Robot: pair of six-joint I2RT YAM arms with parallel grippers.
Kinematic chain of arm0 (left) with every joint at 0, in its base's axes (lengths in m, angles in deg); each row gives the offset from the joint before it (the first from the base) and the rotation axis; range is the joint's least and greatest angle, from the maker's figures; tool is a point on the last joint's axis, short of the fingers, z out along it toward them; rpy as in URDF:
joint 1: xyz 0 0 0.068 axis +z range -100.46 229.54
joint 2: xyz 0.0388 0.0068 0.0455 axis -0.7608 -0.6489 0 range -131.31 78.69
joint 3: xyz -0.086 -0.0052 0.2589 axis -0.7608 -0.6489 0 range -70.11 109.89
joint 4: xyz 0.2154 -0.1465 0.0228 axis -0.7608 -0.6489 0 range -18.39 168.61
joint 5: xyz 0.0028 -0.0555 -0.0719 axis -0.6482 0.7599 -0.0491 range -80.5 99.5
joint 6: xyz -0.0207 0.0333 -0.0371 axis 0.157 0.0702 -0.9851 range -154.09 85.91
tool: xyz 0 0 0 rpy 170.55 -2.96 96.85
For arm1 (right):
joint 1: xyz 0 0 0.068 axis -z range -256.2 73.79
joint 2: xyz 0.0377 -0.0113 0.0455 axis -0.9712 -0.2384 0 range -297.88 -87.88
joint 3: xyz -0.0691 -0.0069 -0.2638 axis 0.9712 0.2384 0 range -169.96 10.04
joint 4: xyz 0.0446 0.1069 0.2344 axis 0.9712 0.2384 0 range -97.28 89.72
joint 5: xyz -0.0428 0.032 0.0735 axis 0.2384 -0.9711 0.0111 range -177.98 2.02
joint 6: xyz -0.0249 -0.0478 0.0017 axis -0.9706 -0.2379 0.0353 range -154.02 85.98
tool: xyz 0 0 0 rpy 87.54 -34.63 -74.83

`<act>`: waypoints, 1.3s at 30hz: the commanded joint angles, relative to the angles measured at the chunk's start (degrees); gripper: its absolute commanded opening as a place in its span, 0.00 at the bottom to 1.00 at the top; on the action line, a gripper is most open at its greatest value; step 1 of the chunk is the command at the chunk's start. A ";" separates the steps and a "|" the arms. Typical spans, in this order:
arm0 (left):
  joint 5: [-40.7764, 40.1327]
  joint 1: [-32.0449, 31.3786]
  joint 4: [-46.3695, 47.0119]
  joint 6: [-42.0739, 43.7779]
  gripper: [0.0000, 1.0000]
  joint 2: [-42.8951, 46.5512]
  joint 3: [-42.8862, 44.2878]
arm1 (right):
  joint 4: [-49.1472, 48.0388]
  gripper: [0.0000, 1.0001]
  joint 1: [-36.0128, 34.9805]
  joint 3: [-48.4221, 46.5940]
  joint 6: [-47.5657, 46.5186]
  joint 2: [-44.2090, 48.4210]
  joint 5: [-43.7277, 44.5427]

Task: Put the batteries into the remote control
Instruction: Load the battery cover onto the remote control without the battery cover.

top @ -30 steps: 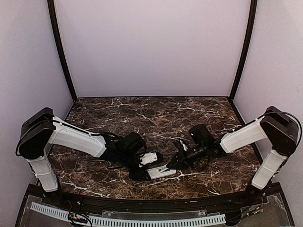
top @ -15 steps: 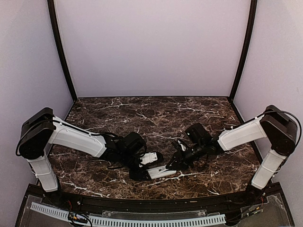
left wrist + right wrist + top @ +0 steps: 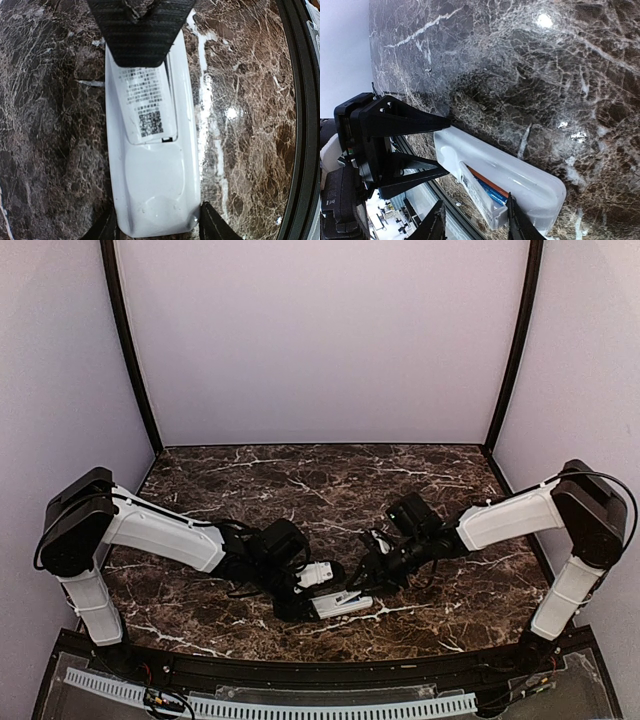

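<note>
The white remote control (image 3: 152, 185) lies back-up on the marble table near its front edge, and it also shows in the top view as the remote control (image 3: 345, 602). My left gripper (image 3: 157, 232) is shut on its near end, one finger on each side. In the right wrist view the labelled battery cover (image 3: 479, 196) sits tilted over the compartment with one end raised. Under it lie the orange-red battery (image 3: 487, 180) and the blue battery (image 3: 495, 193). My right gripper (image 3: 475, 222) is open, its fingers astride the cover's raised end. One ribbed right finger (image 3: 140, 30) rests over the remote's far end.
The dark marble table (image 3: 300, 480) stretches back to the pale rear wall. A black rail (image 3: 300, 125) marks the table's front edge just beside the remote. Both arms meet low at the front centre, around the left gripper (image 3: 298, 606) and the right gripper (image 3: 362, 576).
My right gripper has opened from shut, and its wrist has shifted a little left and back. The left gripper and the remote have stayed put.
</note>
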 commanded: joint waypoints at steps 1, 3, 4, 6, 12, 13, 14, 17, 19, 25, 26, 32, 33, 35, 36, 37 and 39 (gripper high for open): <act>1.06 -0.53 -4.71 -0.53 0.14 -2.91 -0.55 | 3.62 0.39 -0.41 -1.12 -1.78 0.71 1.84; 1.11 -0.53 -4.80 -0.58 0.15 -2.93 -0.45 | 4.39 0.39 -0.45 -1.29 -2.05 0.99 2.00; 1.07 -0.53 -4.81 -0.54 0.15 -2.88 -0.48 | 4.80 0.39 -0.52 -1.31 -2.21 1.21 2.10; 1.11 -0.53 -4.86 -0.54 0.15 -2.97 -0.43 | 5.73 0.40 -0.61 -1.52 -2.44 1.72 2.43; 1.06 -0.53 -4.90 -0.53 0.15 -3.04 -0.35 | 9.35 0.43 -1.58 -3.53 -3.92 2.23 3.33; 1.06 -0.55 -4.90 -0.58 0.15 -3.09 -0.34 | 9.50 0.43 -1.74 -3.71 -3.85 2.05 3.39; 1.08 -0.58 -4.90 -0.61 0.15 -3.10 -0.34 | 9.60 0.43 -1.85 -3.81 -3.79 2.07 3.54; 1.12 -0.53 -5.03 -0.62 0.15 -3.10 -0.25 | 10.12 0.43 -2.01 -4.11 -3.87 2.22 4.00; 1.08 -0.53 -5.06 -0.62 0.15 -3.10 -0.27 | 10.57 0.43 -2.20 -4.19 -3.79 2.54 4.18; 1.13 -0.53 -5.24 -0.62 0.15 -3.19 -0.12 | 12.92 0.44 -2.69 -5.05 -4.42 3.11 5.25; 1.09 -0.53 -5.27 -0.62 0.15 -3.24 -0.13 | 13.16 0.45 -2.66 -5.23 -4.55 3.08 5.55; 1.00 -0.53 -5.43 -0.62 0.15 -3.26 0.00 | 14.42 0.48 -2.65 -7.27 -6.13 2.08 6.52; 0.98 -0.53 -5.43 -0.67 0.15 -3.27 0.01 | 14.75 0.49 -2.61 -7.54 -6.34 1.92 6.63; 1.04 -0.53 -5.49 -0.64 0.15 -3.27 0.09 | 15.44 0.50 -2.65 -7.97 -6.83 1.62 7.02; 1.05 -0.57 -5.51 -0.63 0.15 -3.27 0.10 | 15.72 0.50 -2.59 -8.06 -6.97 1.63 7.11; 1.04 -0.59 -5.51 -0.62 0.15 -3.28 0.08 | 15.91 0.50 -2.62 -8.08 -7.01 1.83 7.21; 0.98 -0.53 -5.52 -0.69 0.15 -3.35 0.10 | 16.63 0.49 -2.65 -8.27 -7.17 2.33 7.63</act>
